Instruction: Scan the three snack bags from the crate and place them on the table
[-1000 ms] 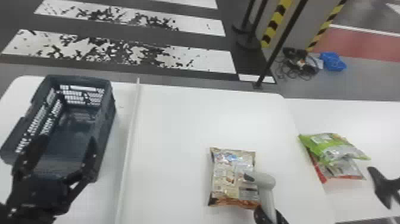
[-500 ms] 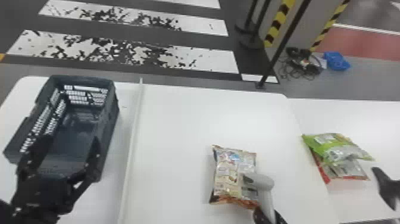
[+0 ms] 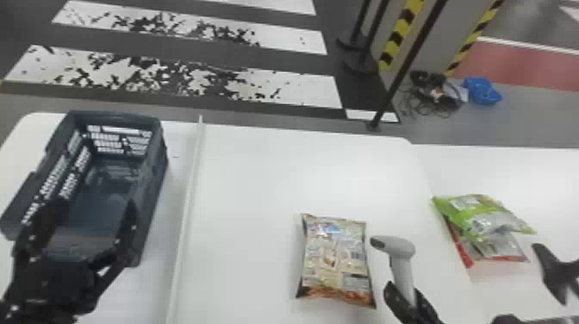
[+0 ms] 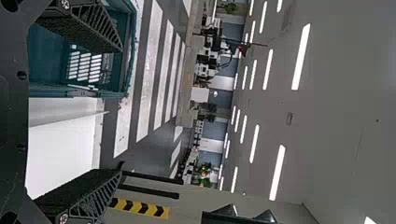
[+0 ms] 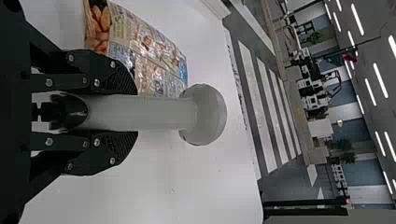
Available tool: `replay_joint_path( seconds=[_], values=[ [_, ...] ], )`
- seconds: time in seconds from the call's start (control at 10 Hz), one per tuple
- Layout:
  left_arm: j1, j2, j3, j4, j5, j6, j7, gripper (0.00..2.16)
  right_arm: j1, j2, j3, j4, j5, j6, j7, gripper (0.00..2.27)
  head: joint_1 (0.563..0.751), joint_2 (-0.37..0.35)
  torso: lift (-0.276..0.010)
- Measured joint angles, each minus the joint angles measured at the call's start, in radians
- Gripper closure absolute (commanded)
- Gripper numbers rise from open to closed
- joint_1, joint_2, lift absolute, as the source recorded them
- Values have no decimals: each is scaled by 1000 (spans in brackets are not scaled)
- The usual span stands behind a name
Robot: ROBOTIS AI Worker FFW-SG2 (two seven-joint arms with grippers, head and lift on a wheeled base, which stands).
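Observation:
In the head view my left gripper (image 3: 90,228) stands open over the near end of the dark crate (image 3: 150,185), whose visible inside holds no bag. My left gripper (image 4: 119,109) also shows open in the left wrist view. A brown snack bag (image 3: 336,260) lies flat mid-table. Just right of it, my right gripper (image 3: 407,299) is shut on the grey scanner's handle, the scanner (image 3: 398,247) upright with its head toward the bag. In the right wrist view my right gripper (image 5: 133,112) clasps the scanner (image 5: 205,114), the bag (image 5: 154,56) beside it.
On the right-hand table (image 3: 517,172) a green bag (image 3: 478,213) lies partly over a red-edged bag (image 3: 495,247). A dark forked object (image 3: 555,269) stands at the right edge. A raised white strip (image 3: 185,207) runs between crate and brown bag.
The head view has shifted slightly, moving the whole scene a little to the left. My left gripper keeps its place, my right gripper has moved a little to the right with the scanner, and the bag lies as before.

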Motion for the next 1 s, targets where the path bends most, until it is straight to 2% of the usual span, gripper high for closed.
replay_joint_path(
  seconds=[0.2,0.4,0.7,0.9,1.0],
  values=[
    [2,3,0,-5,0,0,-1,73,-98,-10,-76,-3,-1,158,0,2132,695,-294,-37],
    [-2,5,2,-7,0,6,-5,73,-196,-32,-125,36,10,252,-7,2132,695,-325,-37],
    [-3,9,2,-12,0,24,-9,73,-356,-105,-127,202,69,350,-2,2128,695,-350,-37],
    [1,14,-1,-24,0,46,-15,73,-413,-125,-111,292,98,358,0,2088,695,-350,-37],
    [2,16,-3,-30,0,49,-15,73,-429,-126,-106,320,113,351,-1,1592,695,-350,-37]
  ],
)
